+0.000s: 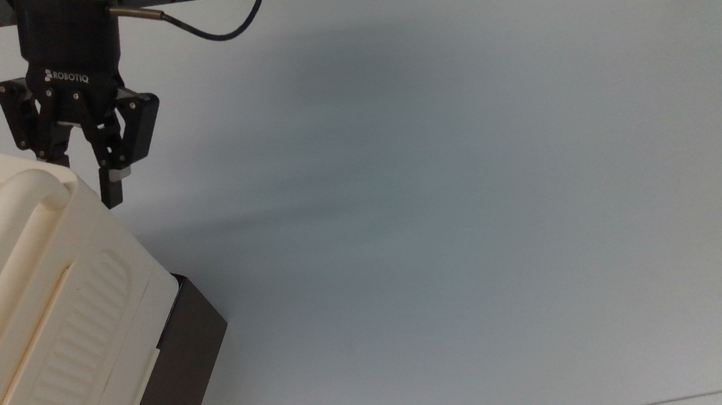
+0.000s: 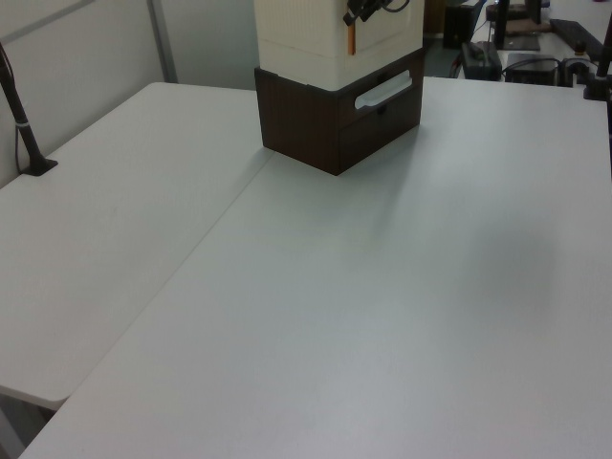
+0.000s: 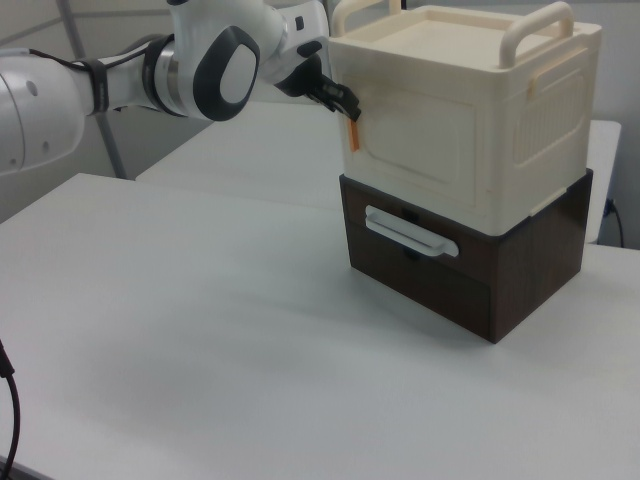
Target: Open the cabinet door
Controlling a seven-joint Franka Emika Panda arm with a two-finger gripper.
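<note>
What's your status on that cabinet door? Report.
Hand open, at the door's orange-tabbed edge. Plain flat cream plastic cabinet door shut. Nothing in the way.

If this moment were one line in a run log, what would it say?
phase: approach | gripper: open, at orange tab on cabinet door edge | door: shut | table: white
</note>
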